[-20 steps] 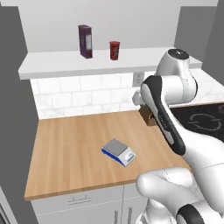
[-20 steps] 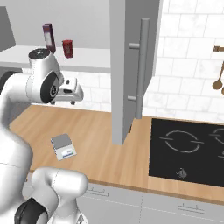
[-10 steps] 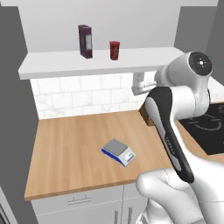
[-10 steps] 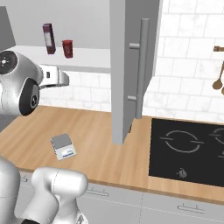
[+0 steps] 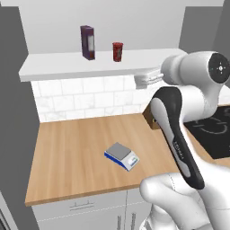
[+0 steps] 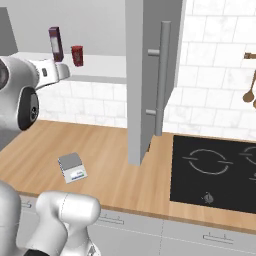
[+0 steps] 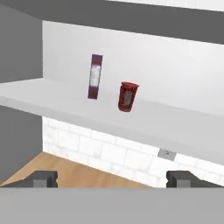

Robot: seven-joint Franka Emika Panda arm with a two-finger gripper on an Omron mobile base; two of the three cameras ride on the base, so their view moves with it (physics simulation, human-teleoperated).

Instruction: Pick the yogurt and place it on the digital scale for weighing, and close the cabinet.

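gripper (image 7: 112, 178): jaws spread wide and empty, raised to shelf height, well short of the cup
digital scale (image 5: 121, 156): bare, on the counter below
yogurt (image 7: 127, 96): upright on the cabinet (image 6: 150, 75) shelf, beside the purple carton (image 7: 94, 76)
approach: advance level, centre the cup between the fingers, avoid the carton
change: the hand has risen a little from just below shelf height

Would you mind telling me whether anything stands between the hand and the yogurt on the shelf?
Nothing visible does. The open hand faces the yogurt across bare shelf; the purple carton stands apart, beside it.
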